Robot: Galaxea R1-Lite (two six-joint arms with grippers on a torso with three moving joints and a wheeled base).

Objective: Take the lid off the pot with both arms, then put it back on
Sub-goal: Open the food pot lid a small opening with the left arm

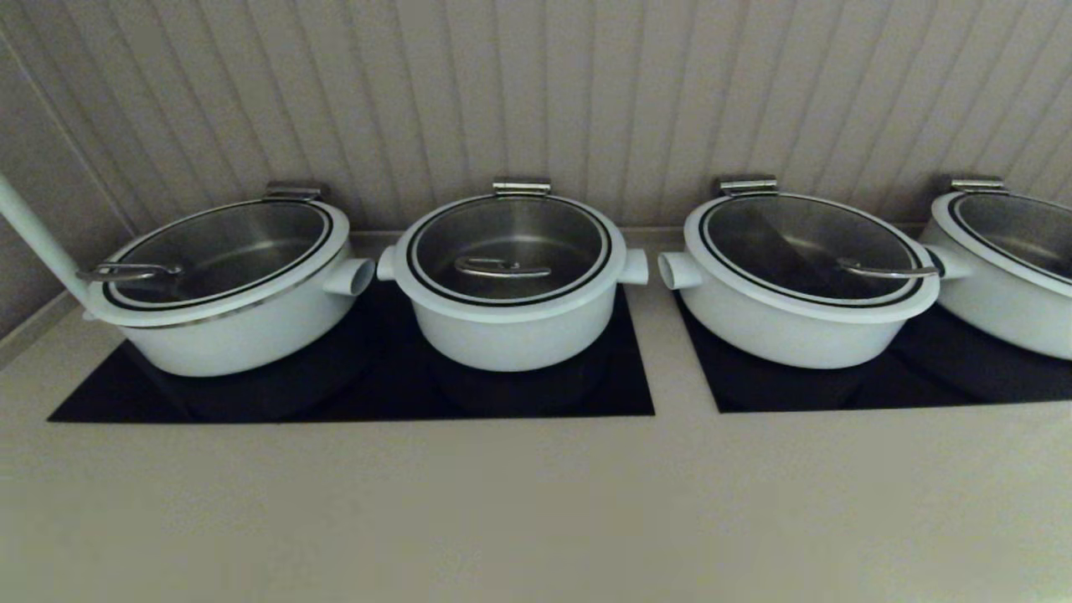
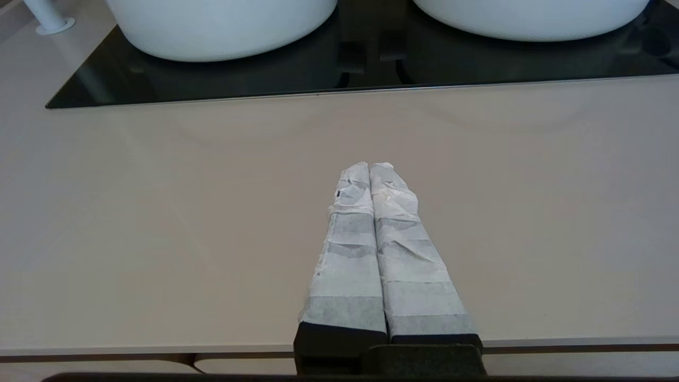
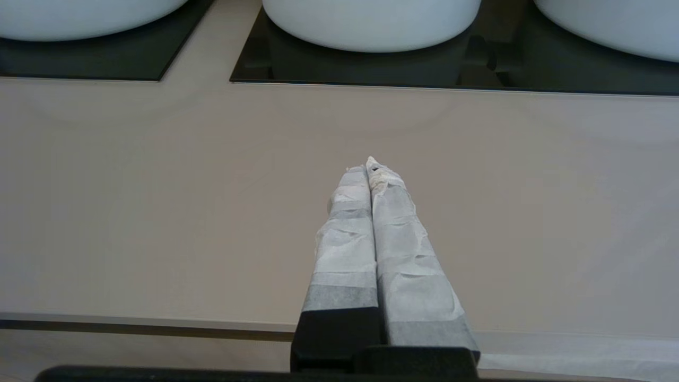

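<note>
The pot is the second from the left, white, with a stub on each side, standing on the left black cooktop. The lid sits closed on it, its steel handle at the centre. Both arms are out of the head view. My left gripper is shut and empty, low over the beige counter near its front edge; the pot's base shows far ahead. My right gripper is likewise shut and empty over the counter, with the pot's base far ahead to one side.
Three wider white pots with lids stand in the same row: one at the left, two at the right on a second cooktop. A white post rises at the far left. A ribbed wall runs close behind.
</note>
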